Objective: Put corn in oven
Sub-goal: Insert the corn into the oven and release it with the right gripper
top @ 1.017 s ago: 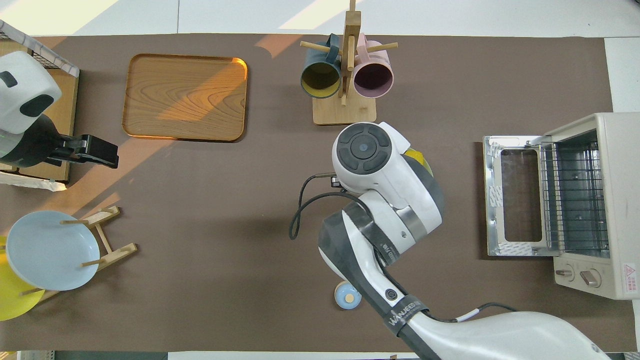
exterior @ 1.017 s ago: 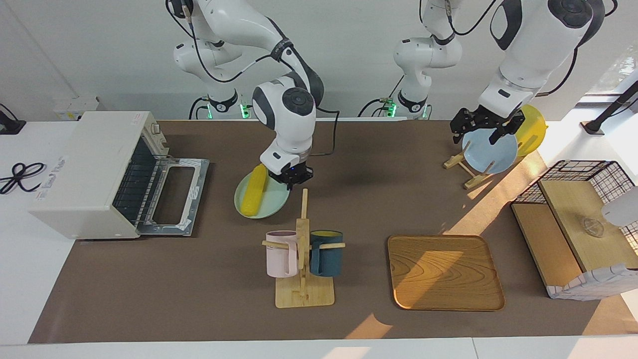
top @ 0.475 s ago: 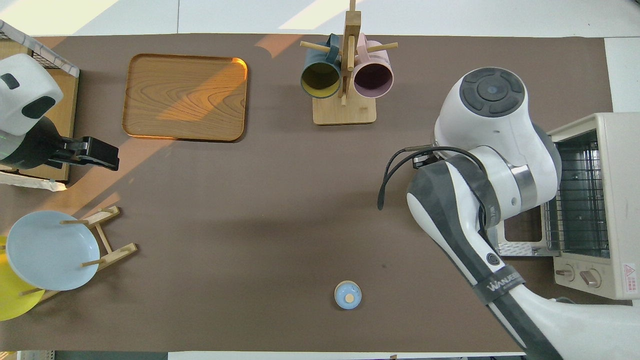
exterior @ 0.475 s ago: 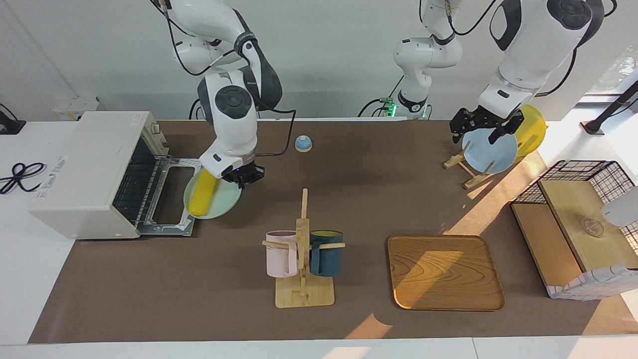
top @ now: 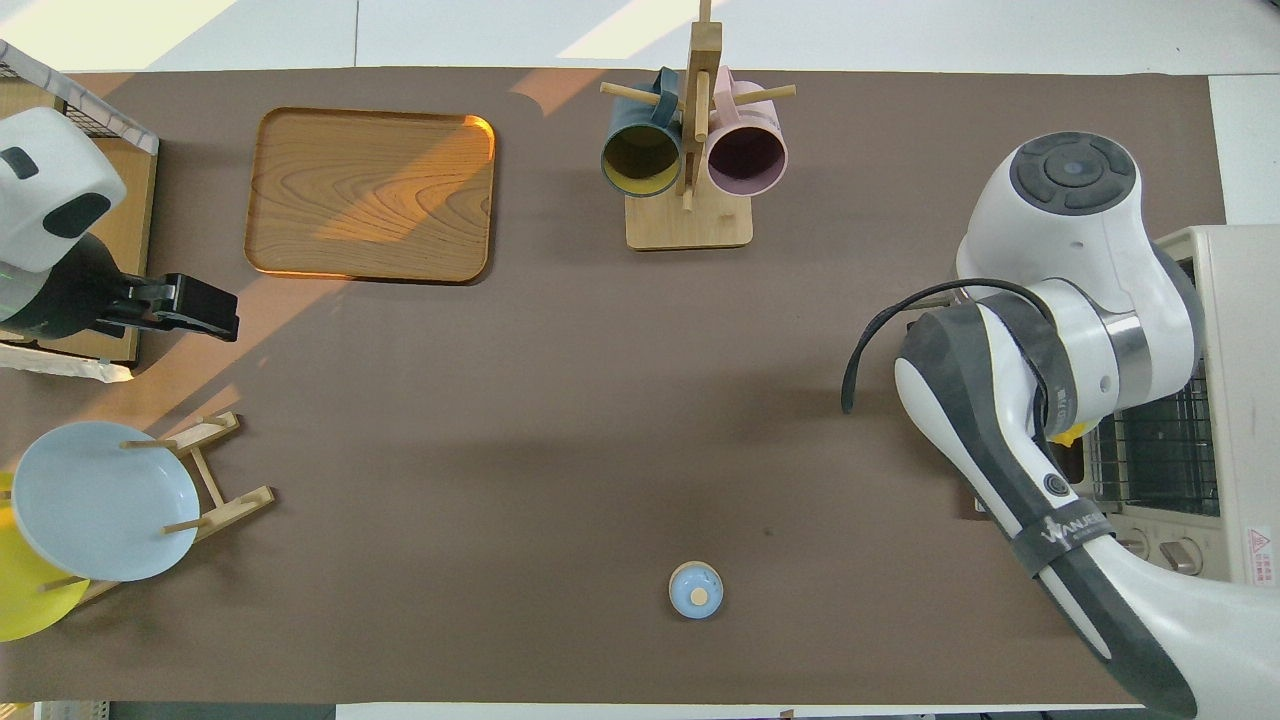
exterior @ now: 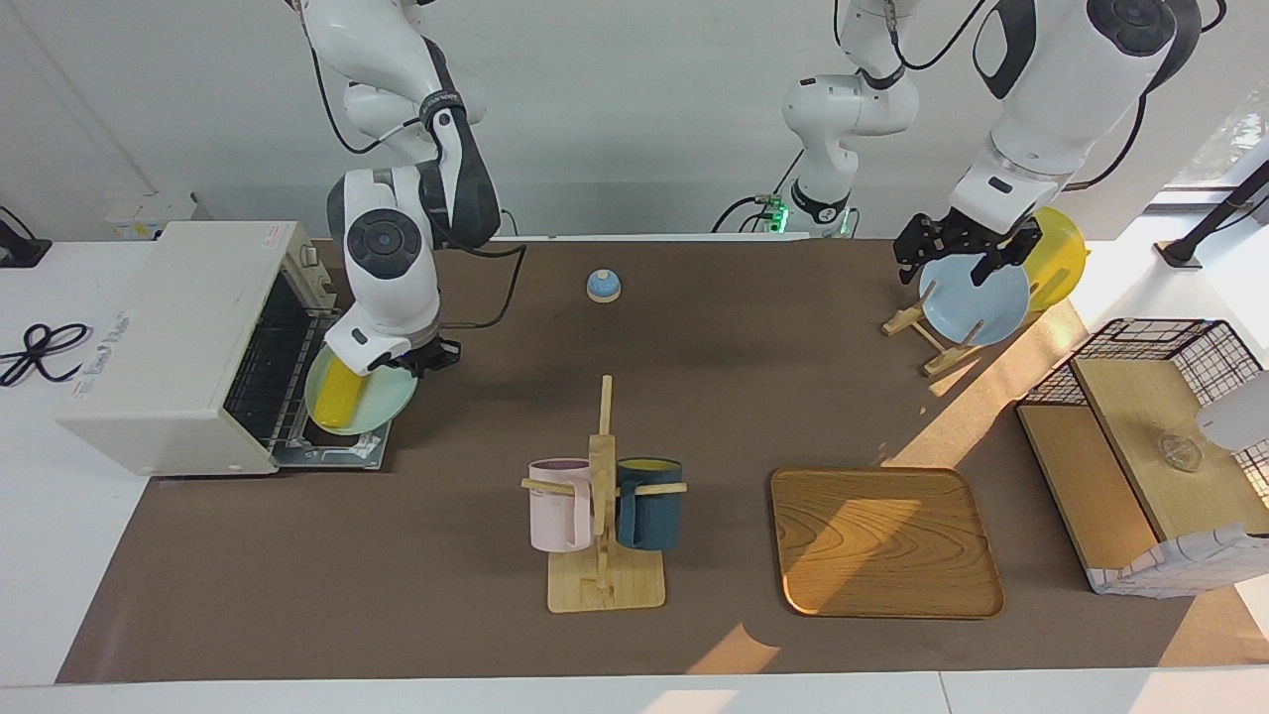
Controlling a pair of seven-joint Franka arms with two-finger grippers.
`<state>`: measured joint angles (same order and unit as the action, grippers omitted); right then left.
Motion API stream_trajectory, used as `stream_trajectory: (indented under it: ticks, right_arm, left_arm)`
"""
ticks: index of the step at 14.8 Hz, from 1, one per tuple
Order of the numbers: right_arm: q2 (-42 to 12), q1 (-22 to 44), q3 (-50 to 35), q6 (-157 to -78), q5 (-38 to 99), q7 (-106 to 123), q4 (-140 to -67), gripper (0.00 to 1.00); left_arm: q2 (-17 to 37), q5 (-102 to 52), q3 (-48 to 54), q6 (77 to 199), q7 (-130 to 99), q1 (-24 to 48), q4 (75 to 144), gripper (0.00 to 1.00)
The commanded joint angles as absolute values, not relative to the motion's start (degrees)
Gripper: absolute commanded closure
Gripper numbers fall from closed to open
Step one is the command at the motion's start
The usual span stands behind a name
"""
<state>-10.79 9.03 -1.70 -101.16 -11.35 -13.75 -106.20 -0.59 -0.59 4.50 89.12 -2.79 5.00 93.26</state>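
The yellow corn [exterior: 340, 390] lies on a pale green plate [exterior: 385, 402]. My right gripper [exterior: 428, 355] is shut on the plate's rim and holds it tilted over the open drop-down door [exterior: 349, 452] of the off-white oven [exterior: 188, 337], at the mouth of the wire rack. In the overhead view my right arm hides the plate, and only a tip of the corn [top: 1068, 435] shows beside the oven [top: 1240, 400]. My left gripper [exterior: 957, 253] waits high between the blue plate [exterior: 977, 302] in the wooden plate rack and the wooden tray.
A small blue bell [exterior: 603, 286] sits near the robots at mid-table. A wooden mug rack [exterior: 603, 496] holds a pink and a dark blue mug. A wooden tray [exterior: 882, 540] and a wire-mesh basket [exterior: 1150, 446] stand toward the left arm's end. A yellow plate [exterior: 1061, 258] leans beside the blue one.
My right gripper has carried the plate with the corn from mid-table toward the oven, and it is now over the open door. The left arm has not moved.
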Motion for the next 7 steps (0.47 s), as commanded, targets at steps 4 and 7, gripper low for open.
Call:
stream_trajectory:
  ticks: [4, 7]
  right_arm:
    - [-8.00, 3.18, -2.64, -99.66, -13.71, -7.67, -109.68, 1.00]
    - [-7.30, -0.61, -2.64, -101.06, -13.71, -4.05, -112.22, 1.00]
  left_arm:
    - [-2.02, -1.05, 4.22, 88.59, -3.43, 4.13, 94.22, 0.00]
    - [-2.02, -1.05, 4.04, 88.59, -3.34, 4.04, 94.22, 0.00]
